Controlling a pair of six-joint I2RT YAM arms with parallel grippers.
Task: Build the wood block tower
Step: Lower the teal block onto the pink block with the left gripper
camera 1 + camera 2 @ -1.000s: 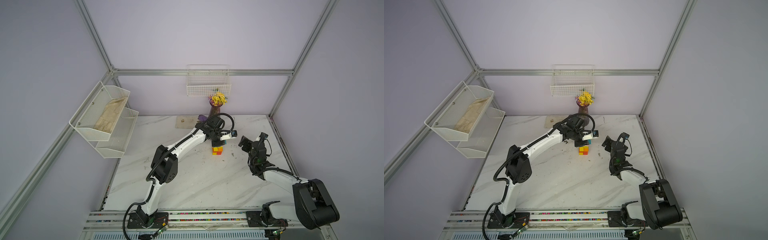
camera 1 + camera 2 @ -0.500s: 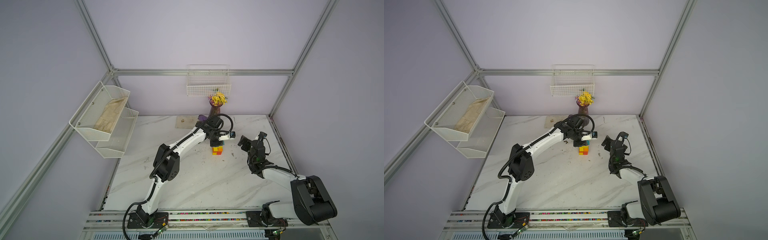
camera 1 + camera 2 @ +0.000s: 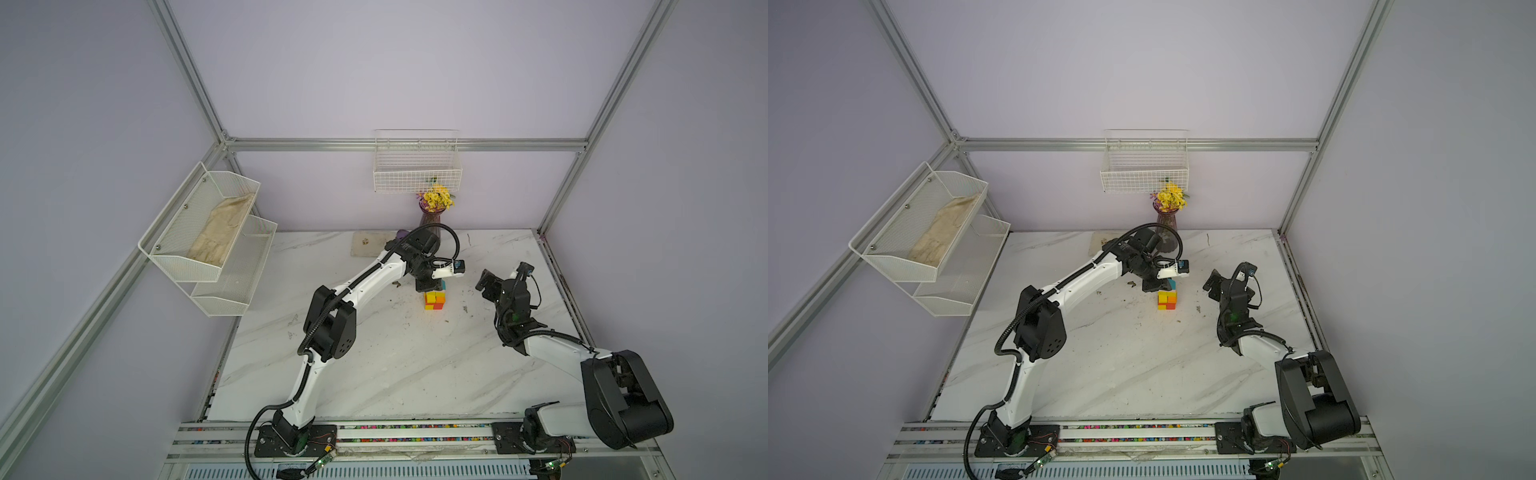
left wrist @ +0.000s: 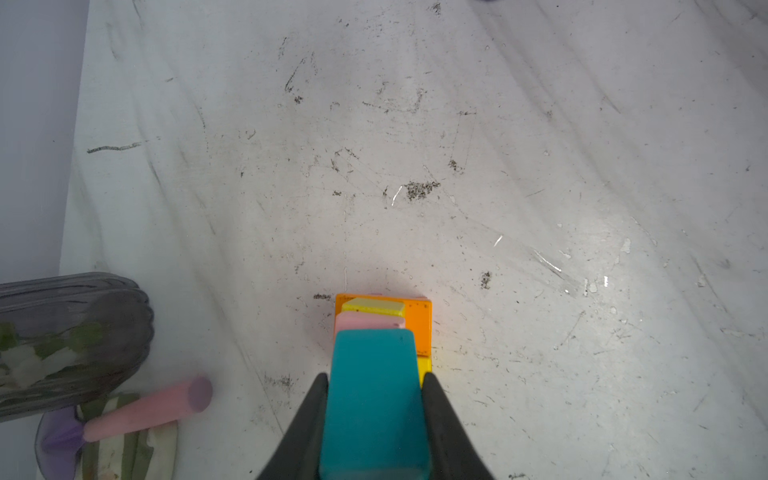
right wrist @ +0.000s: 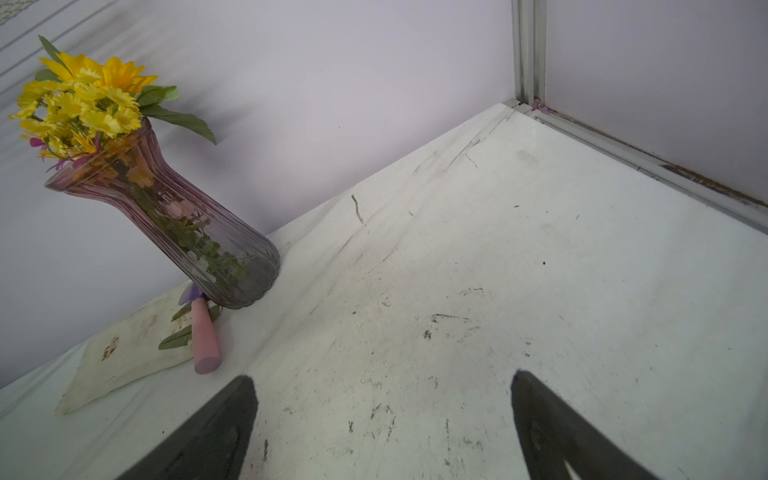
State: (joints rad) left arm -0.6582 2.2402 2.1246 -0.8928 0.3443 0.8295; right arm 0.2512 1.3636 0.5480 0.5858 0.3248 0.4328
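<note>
Your left arm (image 3: 365,282) stretched over the tower (image 3: 434,300), left gripper (image 4: 375,378) clamped on the teal block (image 4: 374,415) above it, right gripper (image 5: 382,377) wide, empty, bare table (image 3: 395,365) between, vase (image 3: 432,218) close behind.

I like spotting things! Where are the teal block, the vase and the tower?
teal block (image 4: 374,395): left wrist view, its flat face.
vase (image 5: 187,228): right wrist view, glass body.
tower (image 3: 439,298): a top view, orange block.

Robot lab cell: alu frame (image 3: 311,144), bare walls (image 3: 374,70), base rail (image 3: 415,442).
</note>
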